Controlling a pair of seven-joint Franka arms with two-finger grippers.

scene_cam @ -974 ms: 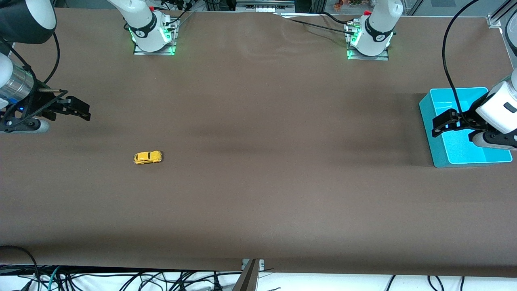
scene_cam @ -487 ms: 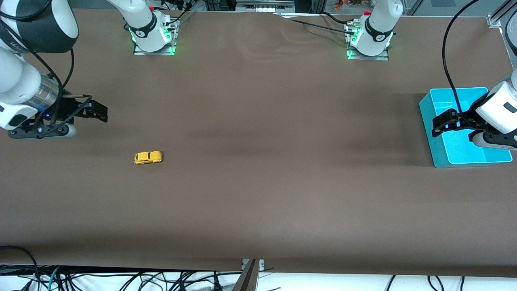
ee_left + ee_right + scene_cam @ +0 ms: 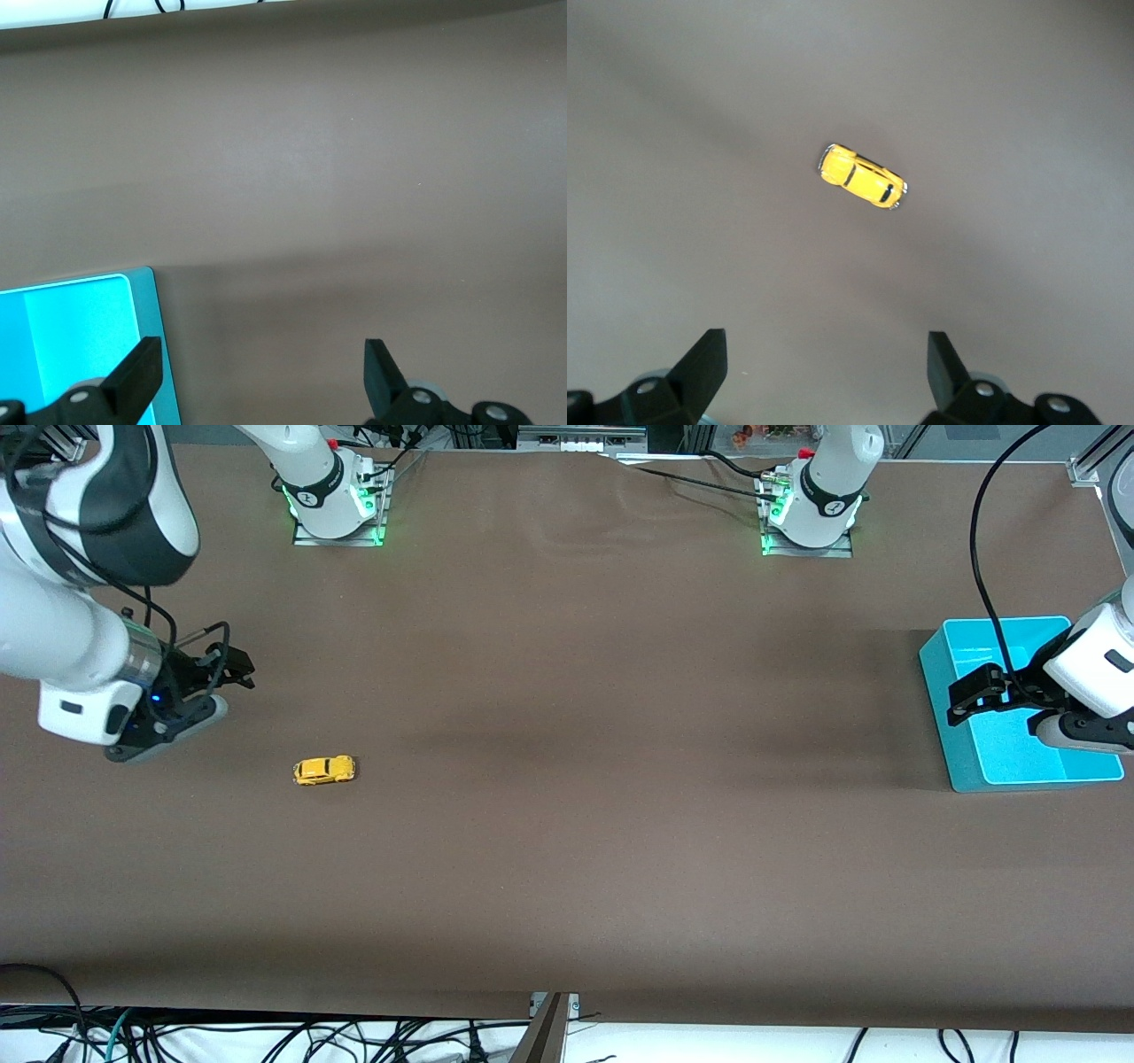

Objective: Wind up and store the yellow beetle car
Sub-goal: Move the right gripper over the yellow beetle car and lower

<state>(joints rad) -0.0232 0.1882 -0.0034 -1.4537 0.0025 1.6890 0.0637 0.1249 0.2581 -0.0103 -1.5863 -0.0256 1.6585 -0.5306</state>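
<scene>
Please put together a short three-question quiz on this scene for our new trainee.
1. True or false: the yellow beetle car is already inside the turquoise bin.
2. Which gripper hangs over the bin's edge? A) left gripper B) right gripper
3. Fill in: the right gripper is ____ and holds nothing.

Key
1. False: the car rests on the brown table, toward the right arm's end.
2. A: the left gripper, also open, waits there.
3. open: it hangs over bare table, apart from the car.
</scene>
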